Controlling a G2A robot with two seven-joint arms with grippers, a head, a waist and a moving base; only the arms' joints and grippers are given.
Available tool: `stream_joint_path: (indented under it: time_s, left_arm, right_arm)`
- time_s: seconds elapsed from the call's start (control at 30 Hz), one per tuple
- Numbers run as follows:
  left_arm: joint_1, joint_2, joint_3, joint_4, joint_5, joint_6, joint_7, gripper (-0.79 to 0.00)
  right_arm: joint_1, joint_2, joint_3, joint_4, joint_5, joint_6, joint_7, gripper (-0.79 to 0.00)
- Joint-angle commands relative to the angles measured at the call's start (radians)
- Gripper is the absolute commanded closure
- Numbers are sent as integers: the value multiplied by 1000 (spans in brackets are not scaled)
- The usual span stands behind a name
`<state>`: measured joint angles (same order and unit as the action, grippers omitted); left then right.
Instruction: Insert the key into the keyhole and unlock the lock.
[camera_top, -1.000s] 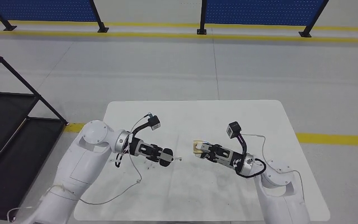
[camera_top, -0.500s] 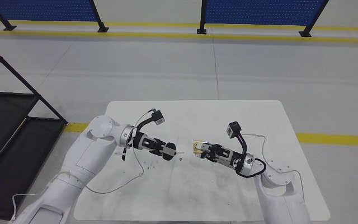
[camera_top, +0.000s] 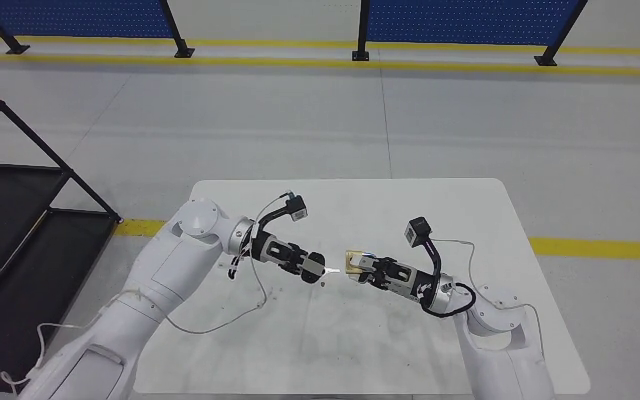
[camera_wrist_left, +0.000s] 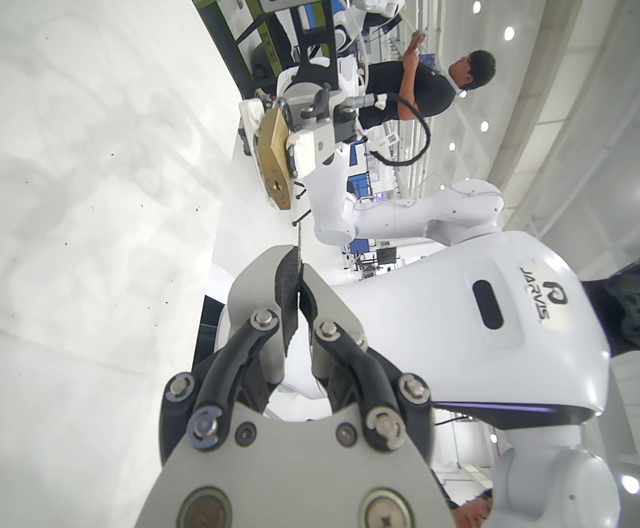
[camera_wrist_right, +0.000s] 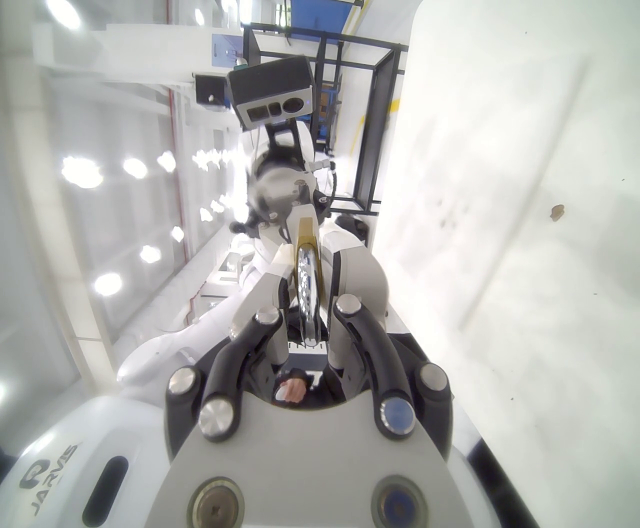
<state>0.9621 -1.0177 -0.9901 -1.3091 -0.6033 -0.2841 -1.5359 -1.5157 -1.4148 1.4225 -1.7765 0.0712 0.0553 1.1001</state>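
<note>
Over the middle of the white table (camera_top: 400, 215), my right gripper (camera_top: 364, 267) is shut on the brass padlock (camera_top: 352, 262). In the left wrist view the padlock (camera_wrist_left: 274, 155) shows its keyhole face, turned toward my left gripper (camera_wrist_left: 299, 262). That gripper is shut on the thin key (camera_wrist_left: 299, 239), seen edge-on, its tip a short gap away from the lock. From above, the left gripper (camera_top: 314, 266) sits just left of the padlock with the key (camera_top: 328, 268) aimed at it. The right wrist view shows the padlock (camera_wrist_right: 305, 250), chrome shackle nearest, between my right gripper's (camera_wrist_right: 311, 265) fingers.
A black metal rack (camera_top: 45, 225) stands on the floor left of the table. Loose cables trail from both arms over the tabletop. Small dark specks dot the table surface near its front half.
My left arm has carried the key to the right and a little away from the table's front, closing most of the gap to the padlock. The right arm and padlock have stayed put.
</note>
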Motion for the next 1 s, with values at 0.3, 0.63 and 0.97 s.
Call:
stream_joint_path:
  time_s: [0.3,0.63,0.97]
  left_arm:
    - [9,0,-2,-6,16,-1,39,0]
    - [18,0,-12,0,-6,-2,38,0]
    - [4,-9,5,30,-16,-4,34,0]
  right_arm:
    - [0,0,0,0,0,0,0,0]
    - [0,0,0,0,0,0,0,0]
    - [0,0,0,0,0,0,0,0]
